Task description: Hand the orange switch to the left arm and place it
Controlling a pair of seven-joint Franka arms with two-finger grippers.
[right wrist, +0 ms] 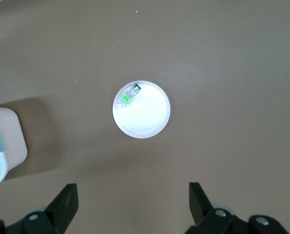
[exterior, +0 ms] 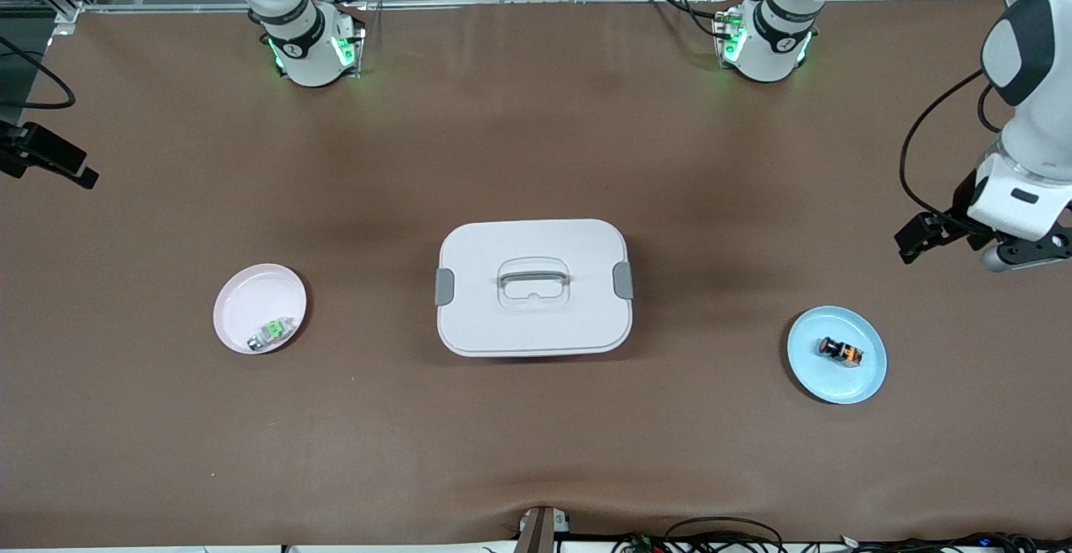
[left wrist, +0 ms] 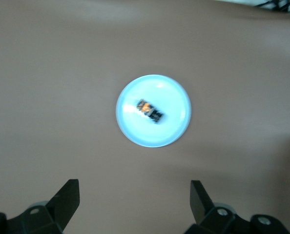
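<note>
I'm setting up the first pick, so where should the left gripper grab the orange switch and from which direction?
Likely from straight above, jaws closing across the narrow black body. The switch lies on its side, alone on the blue plate, so its long sides look free. The left gripper is open, up in the air.

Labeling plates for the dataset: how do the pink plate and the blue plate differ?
The pink plate lies toward the right arm's end of the table, the blue plate toward the left arm's. The pink plate holds a green-and-silver part at its rim; the blue plate holds the orange switch near its middle. Both are round.
</note>
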